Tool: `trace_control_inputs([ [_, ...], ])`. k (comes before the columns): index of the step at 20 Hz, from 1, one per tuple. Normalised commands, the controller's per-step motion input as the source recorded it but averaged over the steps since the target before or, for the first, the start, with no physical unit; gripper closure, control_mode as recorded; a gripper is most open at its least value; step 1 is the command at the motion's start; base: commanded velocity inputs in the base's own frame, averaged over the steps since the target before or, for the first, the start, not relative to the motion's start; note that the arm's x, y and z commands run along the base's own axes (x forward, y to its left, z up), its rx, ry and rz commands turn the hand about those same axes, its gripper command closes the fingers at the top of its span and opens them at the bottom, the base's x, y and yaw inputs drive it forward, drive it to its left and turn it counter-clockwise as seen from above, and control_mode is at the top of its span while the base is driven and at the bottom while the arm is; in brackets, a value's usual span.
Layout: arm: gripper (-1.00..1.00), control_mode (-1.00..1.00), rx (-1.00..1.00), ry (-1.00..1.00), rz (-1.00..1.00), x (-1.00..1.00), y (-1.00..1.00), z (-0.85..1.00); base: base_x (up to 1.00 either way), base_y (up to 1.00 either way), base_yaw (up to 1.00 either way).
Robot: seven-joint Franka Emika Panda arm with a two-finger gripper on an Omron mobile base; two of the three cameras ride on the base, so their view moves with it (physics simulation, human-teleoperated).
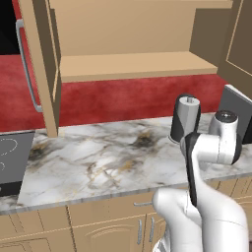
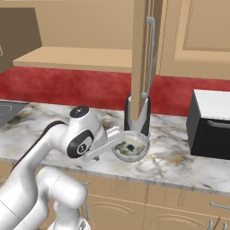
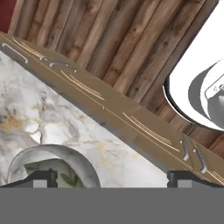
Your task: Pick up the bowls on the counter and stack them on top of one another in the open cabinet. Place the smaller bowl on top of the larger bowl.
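Pincer (image 3: pixel 112 177) jaws spread wide, nothing between them; in hand view the two dark tips stand well apart at the bottom edge. Larger bowl (image 2: pixel 130 147) sits on the marble desk (image 2: pixel 179 161) right under/just ahead of the pincer, near the desk's front edge; in hand view its thick grey rim (image 3: pixel 57 164) curves up by one fingertip, not gripped. In right base view the hand is visible beyond the wrist and reaches to the bowl's rim; can't tell if touching. Bowl inside looks mottled w/ a dark-blue patch. Black-and-silver cylinder appliance (image 2: pixel 137 117) stands just beyond the bowl, farther from the pincer. Cabinet (image 1: pixel 133 66) w/ bare shelf is well above the pincer, door (image 2: pixel 144 54) open, silver bar handle (image 2: pixel 151 56) facing out. Black box appliance (image 2: pixel 210 126) off to the side on desk. Drawers (image 3: pixel 131 122) below the desk edge.
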Motion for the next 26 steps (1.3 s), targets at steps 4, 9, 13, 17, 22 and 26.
trace_control_inputs([
  [4, -1.0, -1.0, 0.05, -0.14, -0.24, -0.02, 0.39, 0.16, 0.0, 0.0, 0.0],
  [9, -1.0, -1.0, 0.06, -0.07, -0.24, -0.09, 0.29, 0.05, 0.0, 0.0, 0.0],
  [13, -1.0, -1.0, 0.04, 0.0, -0.24, -0.07, 0.23, -0.01, 0.0, 0.0, 0.0],
  [17, -1.0, -1.0, 0.0, -0.01, -0.18, 0.09, 0.31, -0.01, 0.0, 0.0, 0.0],
  [22, -1.0, -1.0, 0.0, -0.04, -0.12, 0.3, 0.26, -0.05, 0.0, 0.0, 0.0],
  [26, -1.0, -1.0, 0.01, -0.06, -0.11, 0.35, 0.14, -0.13, 0.0, 0.0, 0.0],
])
